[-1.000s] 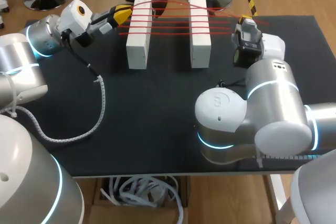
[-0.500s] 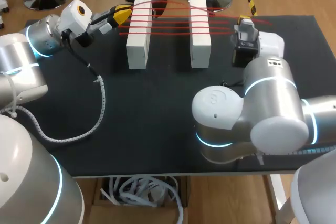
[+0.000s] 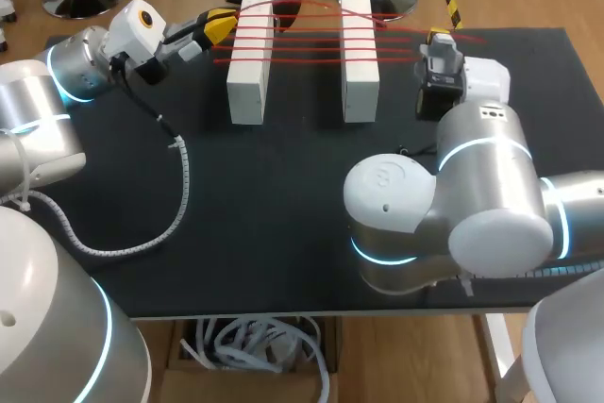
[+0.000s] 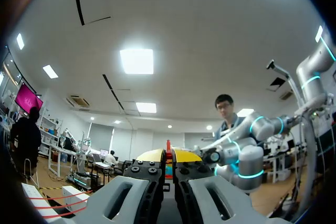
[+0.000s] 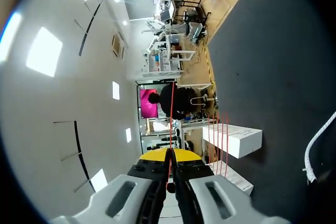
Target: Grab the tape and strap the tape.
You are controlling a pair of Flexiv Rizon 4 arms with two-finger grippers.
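At the far-left corner of the bench (image 3: 274, 205) the left gripper (image 3: 220, 23) has its fingers pinched tight on the red tape (image 3: 302, 41). The tape runs in several strands across the left block (image 3: 248, 77) and right block (image 3: 359, 73) by the far edge. Just past the right block, the right gripper (image 3: 440, 41) is likewise clamped on a strand. Recommendation: hold even tension and lay each pass level over both blocks. The far edge is close, and the near half offers room, apart from the left arm's cable (image 3: 177, 197)

Rounded silver-grey shells with glowing cyan joint rings make up the left arm (image 3: 38, 129) and right arm (image 3: 491, 205). A white spiral-wrapped cable (image 3: 185, 186) trails from the left. The fingers (image 3: 219, 18) are yellow-tipped on black, screwed mounts.
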